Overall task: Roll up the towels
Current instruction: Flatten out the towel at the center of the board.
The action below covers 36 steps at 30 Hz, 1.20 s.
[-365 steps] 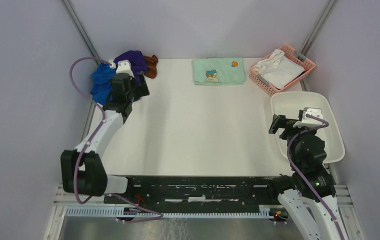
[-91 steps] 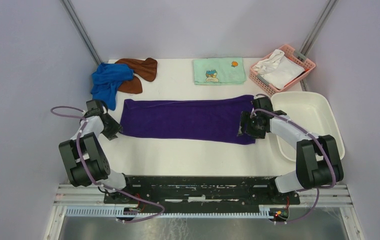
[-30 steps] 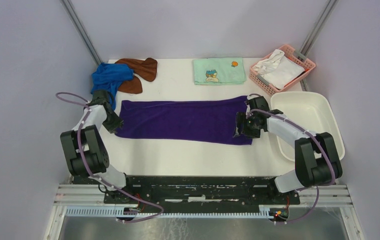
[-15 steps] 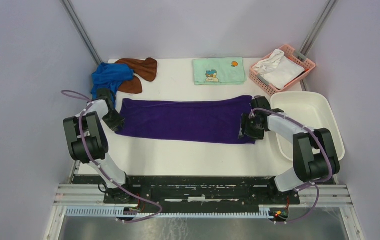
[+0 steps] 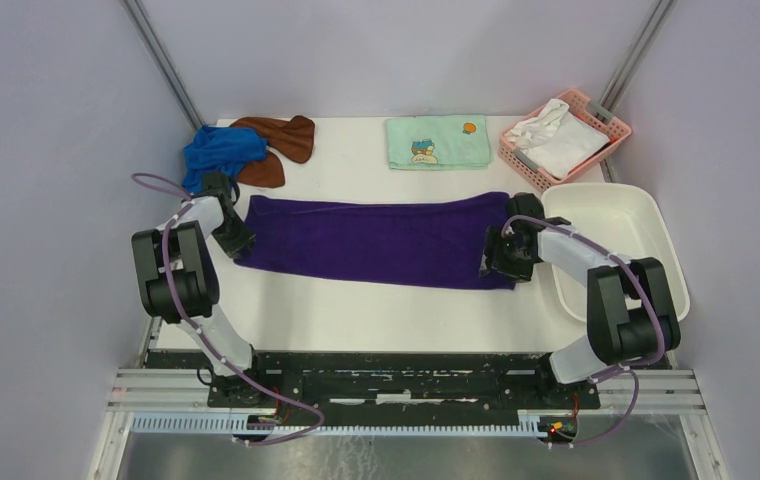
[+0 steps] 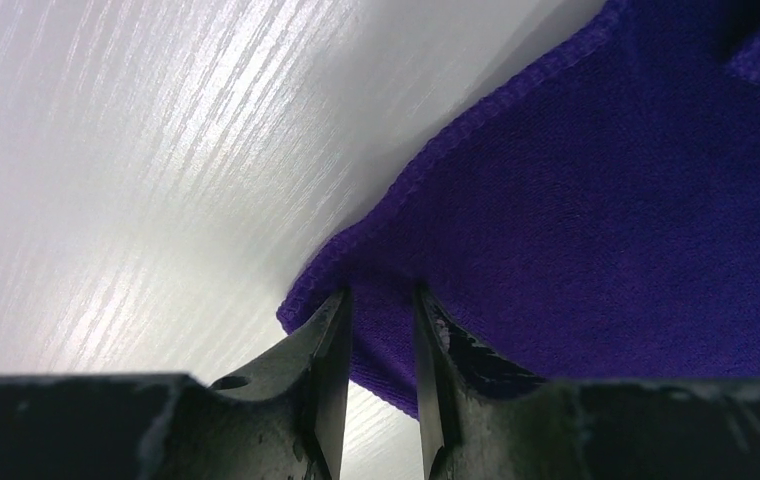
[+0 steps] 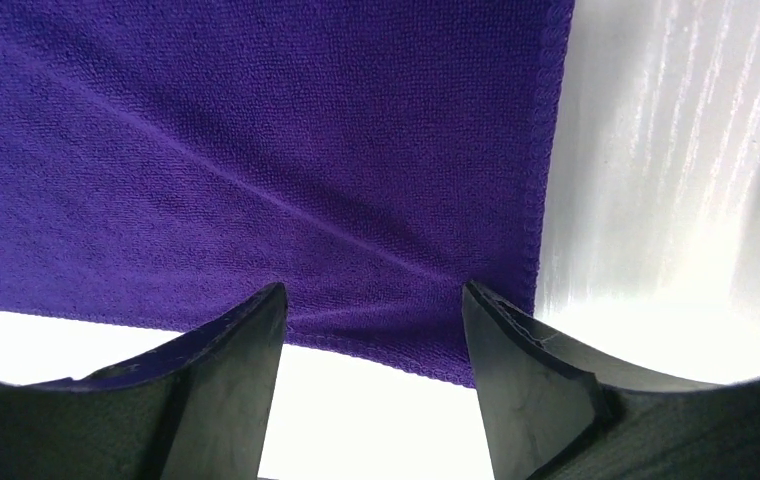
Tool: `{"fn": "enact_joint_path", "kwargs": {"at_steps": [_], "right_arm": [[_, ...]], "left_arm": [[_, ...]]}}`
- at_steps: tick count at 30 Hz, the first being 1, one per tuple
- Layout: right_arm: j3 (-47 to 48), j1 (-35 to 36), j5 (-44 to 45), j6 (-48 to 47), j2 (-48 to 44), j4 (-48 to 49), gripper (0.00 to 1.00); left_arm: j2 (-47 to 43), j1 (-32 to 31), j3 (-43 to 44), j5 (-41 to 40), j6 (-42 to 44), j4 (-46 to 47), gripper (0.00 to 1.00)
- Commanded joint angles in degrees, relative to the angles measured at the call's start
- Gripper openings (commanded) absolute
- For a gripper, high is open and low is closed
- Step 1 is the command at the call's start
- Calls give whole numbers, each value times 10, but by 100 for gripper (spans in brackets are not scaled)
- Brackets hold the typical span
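Note:
The dark purple towel (image 5: 376, 240) lies spread flat across the table's middle, long side running left to right. My left gripper (image 5: 234, 238) is low on its near left corner. In the left wrist view (image 6: 378, 295) the jaws stand a narrow gap apart, tips pressed on the cloth (image 6: 606, 200) just inside the hem. My right gripper (image 5: 496, 266) sits on the towel's near right corner. Its jaws (image 7: 374, 290) are wide open, with flat cloth (image 7: 256, 130) and the hem between the tips. The royal blue towel (image 5: 218, 150) and rust-brown towel (image 5: 281, 135) lie crumpled at the back left.
A pale green cartoon-print towel (image 5: 438, 141) lies folded at the back centre. A pink basket (image 5: 616, 128) holding a white cloth (image 5: 556, 135) stands at the back right. A white tub (image 5: 656, 215) sits just right of the right gripper.
The left gripper has moved toward the back along the towel's left end, and that end has shifted slightly right. The right gripper has edged right with the towel's right end.

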Motion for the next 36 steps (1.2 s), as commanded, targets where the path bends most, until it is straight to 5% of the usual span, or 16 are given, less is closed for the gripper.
{"fn": "enact_joint_path", "kwargs": {"at_steps": [1,13,24,28,36], "right_arm": [[-13,-12,24,10,-5,-51,74],[-39,-18,24,15,-64,-71,79],[30,-19,-33,-21,-151,-67,86],[44,-18,-42,-25,-164,-42,86],[37,-19,-70,-29,-178,-2,86]], "left_arm": [[3,5,-24,-38,21,-21,36],[-125,46,-119,-29,1,-37,40],[-210,46,-65,71,-11,-24,64],[-197,46,-62,135,-12,35,70],[-117,56,-55,244,-10,162,65]]}}
